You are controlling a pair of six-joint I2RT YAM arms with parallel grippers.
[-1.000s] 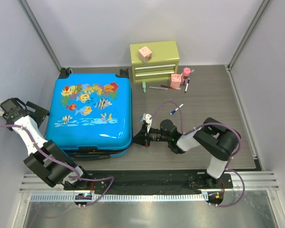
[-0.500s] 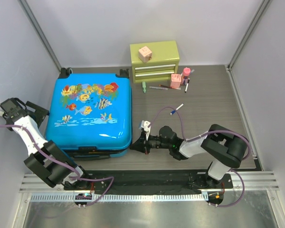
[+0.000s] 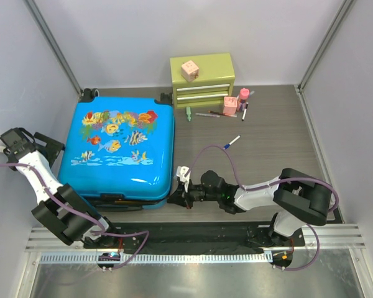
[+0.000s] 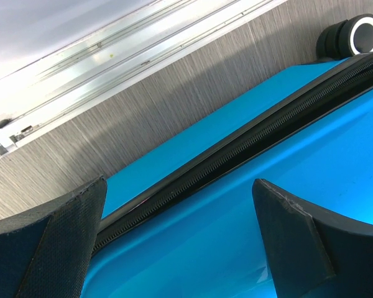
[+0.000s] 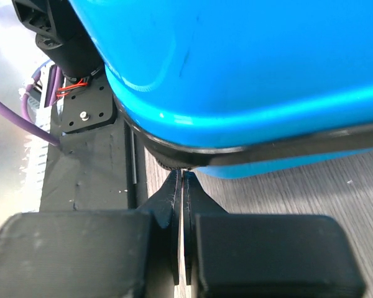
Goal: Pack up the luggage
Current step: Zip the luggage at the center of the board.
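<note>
the blue fish-print suitcase [image 3: 118, 149] lies shut and flat on the left of the table [image 3: 273, 155]. the right gripper [image 3: 173, 198], fingers pressed together, has its tips at the suitcase's near right corner, by the black zipper seam [image 4: 236, 155]. the left gripper [image 3: 48, 145] is spread wide just beside its left edge.

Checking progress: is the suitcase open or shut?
Shut: the suitcase lies flat, lid down, shells meeting along the zipper. Fully zipped: cannot tell.

Luggage [image 3: 118, 149] interior hidden under closed lid, right gripper [image 5: 181, 179] tips at its seam — contact unclear
</note>
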